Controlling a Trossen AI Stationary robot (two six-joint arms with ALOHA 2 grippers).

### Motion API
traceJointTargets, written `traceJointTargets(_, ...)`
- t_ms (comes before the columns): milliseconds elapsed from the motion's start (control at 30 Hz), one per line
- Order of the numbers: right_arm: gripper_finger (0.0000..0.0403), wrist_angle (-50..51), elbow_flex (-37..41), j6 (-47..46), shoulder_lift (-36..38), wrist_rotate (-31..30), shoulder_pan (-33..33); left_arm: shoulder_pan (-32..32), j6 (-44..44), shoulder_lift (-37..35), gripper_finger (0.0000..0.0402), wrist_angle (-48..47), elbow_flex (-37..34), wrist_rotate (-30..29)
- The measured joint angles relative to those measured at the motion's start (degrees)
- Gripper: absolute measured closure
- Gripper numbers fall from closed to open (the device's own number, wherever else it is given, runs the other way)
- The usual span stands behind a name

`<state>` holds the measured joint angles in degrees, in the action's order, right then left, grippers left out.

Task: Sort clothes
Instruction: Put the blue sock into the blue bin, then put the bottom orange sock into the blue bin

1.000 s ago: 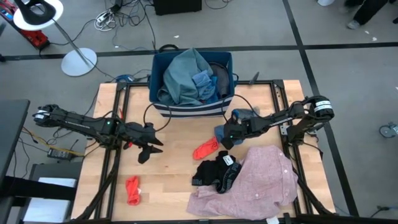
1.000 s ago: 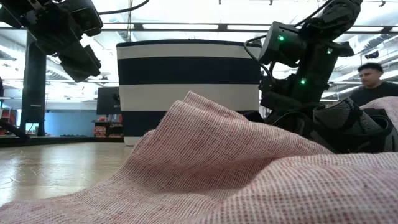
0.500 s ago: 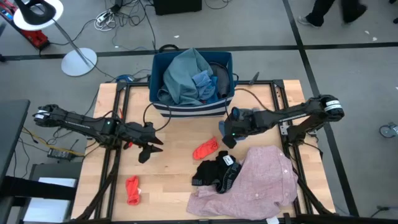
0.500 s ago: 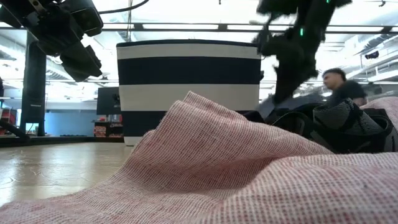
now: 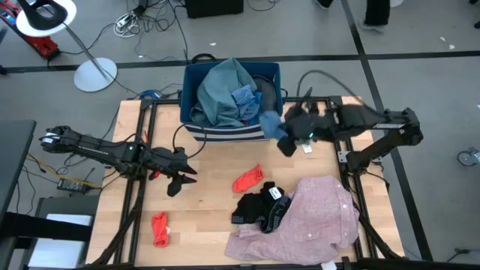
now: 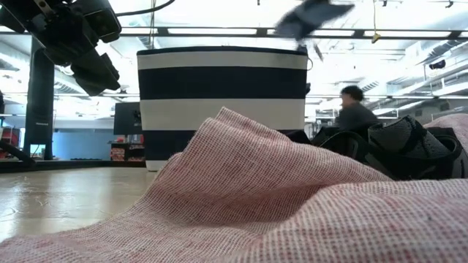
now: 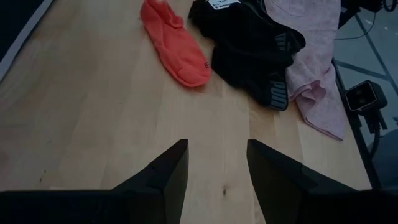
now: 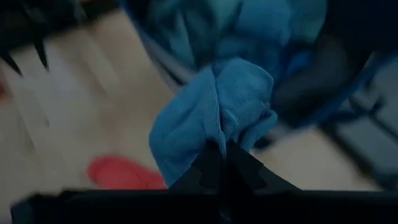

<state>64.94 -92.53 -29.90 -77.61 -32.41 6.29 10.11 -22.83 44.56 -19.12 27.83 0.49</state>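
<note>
My right gripper [image 5: 291, 139] is up in the air by the near right corner of the striped bin [image 5: 225, 133], shut on a small bright blue piece [image 8: 217, 106]. The bin holds a teal-grey garment [image 5: 220, 88] and other blue cloth. On the table lie a red piece [image 5: 248, 179], a second red piece [image 5: 160, 229], a black garment [image 5: 259, 206] and the large pink shirt [image 5: 311, 221]. My left gripper [image 5: 180, 180] hovers open over the table's left half, with nothing between its fingers [image 7: 168, 177]. My right gripper pinches a bunched fold of the blue piece [image 8: 219, 138] between its two fingertips. The fingers slant down toward the bin. The piece bulges out past the fingertips in a loose wad and is lifted clear of the table [image 5: 271, 126].
The bin stands at the middle of the table's far edge. The black garment lies against the edge of the pink shirt at the near right. Bare wood [image 5: 202, 217] lies between the two red pieces. A person [image 6: 356, 109] is in the room beyond, and a lamp stand [image 5: 94, 73] and cables are on the floor.
My right gripper has risen steeply from the table and gone toward the far edge, to the bin's near right corner, turning as it went. The blue piece, which lay on the table right of the red piece, has come up with it, clear of the table.
</note>
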Motion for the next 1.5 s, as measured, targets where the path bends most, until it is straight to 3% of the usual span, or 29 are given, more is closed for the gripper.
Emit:
traceJointTargets(267,0.0402,-8.73,-11.79,18.36,-3.89,-1.84,-7.7,0.02,0.02,0.0,0.0233,0.1,0.0,-0.44)
traceJointTargets(433,0.0399,-15.57,-13.4,25.68,-8.04,6.93,-14.98,0.0,-0.07,0.0,0.0233,1.39,0.0,-0.63)
traceJointTargets(800,0.0393,-20.48,-13.4,27.59,-18.62,20.29,-26.31,0.01,-0.13,0.01,0.0233,6.46,0.0,-0.9)
traceJointTargets(1200,0.0294,-22.0,-13.42,26.93,-22.51,20.73,-29.3,0.01,-0.19,0.02,0.0233,6.4,0.0,-0.9)
traceJointTargets(1500,0.0241,-20.12,-13.42,26.89,-17.26,20.75,-28.99,0.0,-3.02,0.01,0.0233,10.2,0.0,-3.84)
